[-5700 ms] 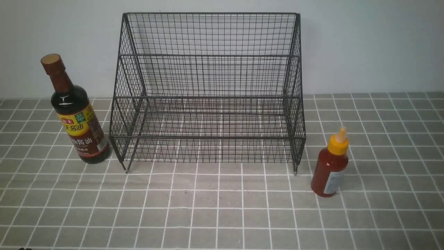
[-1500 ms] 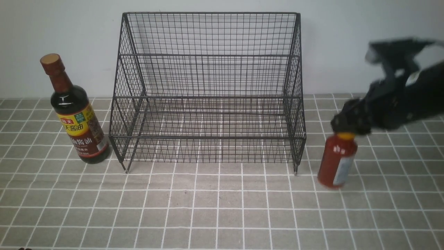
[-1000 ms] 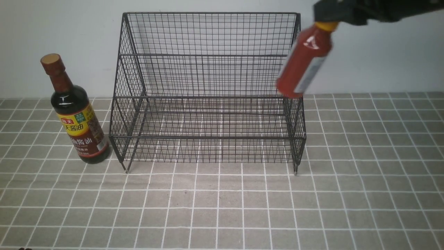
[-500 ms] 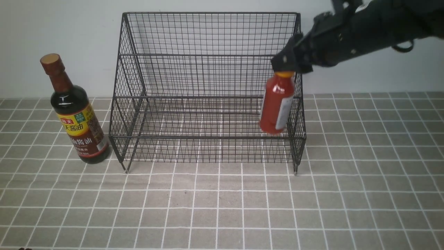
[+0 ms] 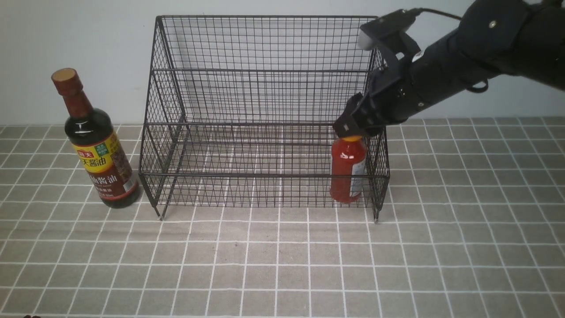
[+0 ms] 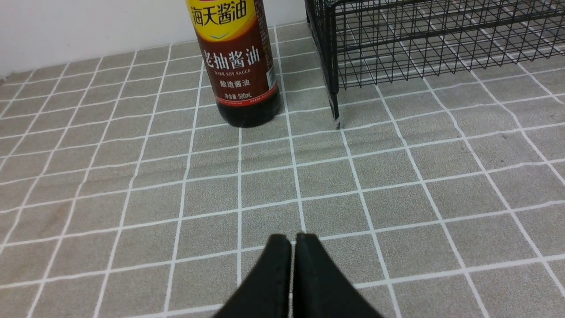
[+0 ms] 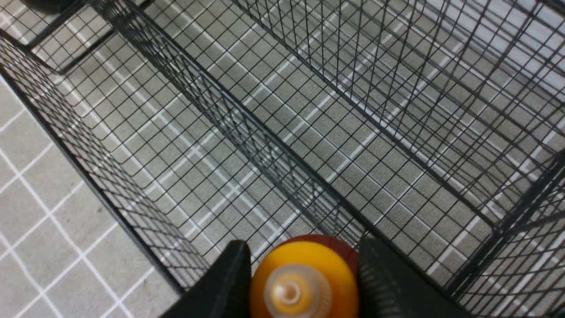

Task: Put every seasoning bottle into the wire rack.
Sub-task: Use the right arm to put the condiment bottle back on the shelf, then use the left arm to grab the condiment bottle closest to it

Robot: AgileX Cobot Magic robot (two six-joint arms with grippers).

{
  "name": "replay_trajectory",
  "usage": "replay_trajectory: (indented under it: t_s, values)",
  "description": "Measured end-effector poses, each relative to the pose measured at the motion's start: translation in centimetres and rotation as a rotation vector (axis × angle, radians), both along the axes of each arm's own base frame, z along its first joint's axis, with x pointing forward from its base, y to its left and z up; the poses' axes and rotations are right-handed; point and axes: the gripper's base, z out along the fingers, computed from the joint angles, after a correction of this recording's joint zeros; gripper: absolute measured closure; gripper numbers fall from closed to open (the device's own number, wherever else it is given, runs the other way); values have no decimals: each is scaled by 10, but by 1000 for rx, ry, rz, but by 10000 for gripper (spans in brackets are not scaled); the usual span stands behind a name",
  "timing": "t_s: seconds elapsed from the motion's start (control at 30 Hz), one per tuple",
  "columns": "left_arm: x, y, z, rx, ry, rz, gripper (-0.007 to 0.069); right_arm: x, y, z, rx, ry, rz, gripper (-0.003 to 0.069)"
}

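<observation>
My right gripper [image 5: 353, 129] pinched the red bottle [image 5: 348, 174] by its top, upright in the near right corner of the rack [image 5: 265, 175], and a crooked release could have tipped it over; my left gripper [image 6: 293, 247] sat closed, empty, near the soy bottle [image 5: 99, 154] left of the rack.

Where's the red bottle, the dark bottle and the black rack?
red bottle [image 5: 347, 157], front view, on its red body.
dark bottle [image 5: 95, 157], front view, on its yellow label.
black rack [image 5: 265, 70], front view, on its back mesh.

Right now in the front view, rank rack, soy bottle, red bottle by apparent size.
1. wire rack
2. soy-sauce bottle
3. red squeeze bottle, cap mostly hidden by the right pincer, yet clearly smallest.
</observation>
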Motion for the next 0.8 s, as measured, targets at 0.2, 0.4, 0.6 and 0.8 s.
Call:
replay_trajectory:
  t_s: [0.2, 0.4, 0.6, 0.8]
  values:
    - [0, 0, 0, 0, 0, 0, 631, -8, -3, 10, -23, 0, 22, 259]
    - [0, 0, 0, 0, 0, 0, 631, -36, -14, 66, 47, -81, -37, 255]
    - [0, 0, 0, 0, 0, 0, 631, -98, -44, 138, 76, -169, -139, 368]
    - [0, 0, 0, 0, 0, 0, 631, -198, -96, 205, 115, -303, -342, 608]
